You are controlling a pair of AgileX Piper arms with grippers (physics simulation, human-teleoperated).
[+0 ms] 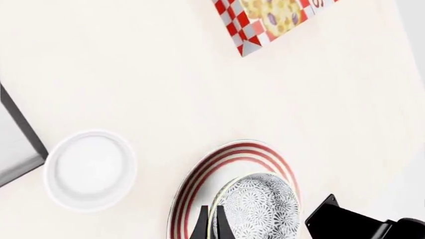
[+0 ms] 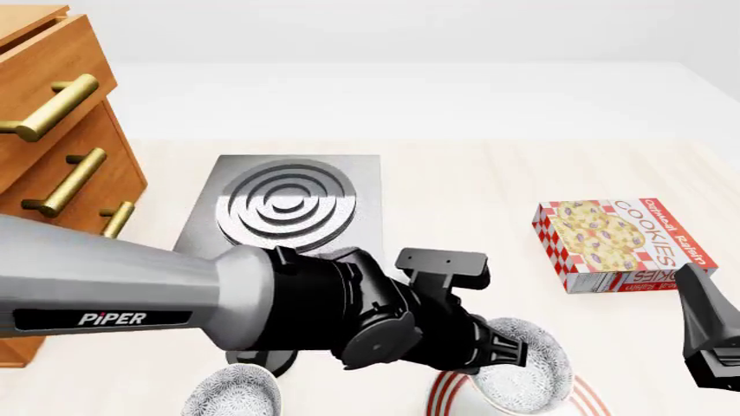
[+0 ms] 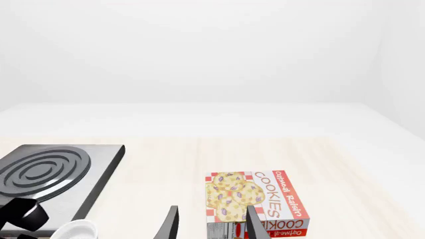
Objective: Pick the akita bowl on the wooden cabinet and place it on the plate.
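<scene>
The speckled akita bowl (image 1: pixel 260 209) sits over the white, red-ringed plate (image 1: pixel 202 177), its rim pinched between the fingers of my left gripper (image 1: pixel 211 213), which is shut on it. Whether the bowl rests on the plate or hangs just above it, I cannot tell. In the front view the left arm (image 2: pixel 347 321) covers most of that gripper; the akita bowl (image 2: pixel 529 374) and the plate (image 2: pixel 590 406) show at the bottom edge. The wooden cabinet (image 2: pixel 52 130) stands at the far left. My right gripper (image 3: pixel 211 221) is open and holds nothing, off to the right (image 2: pixel 708 334).
A dark stove slab (image 2: pixel 289 208) lies behind the left arm. A cookies box (image 2: pixel 613 244) lies to the right of the middle. A second speckled bowl (image 2: pixel 231 394) sits at the front left. A plain white bowl (image 1: pixel 89 170) stands beside the plate.
</scene>
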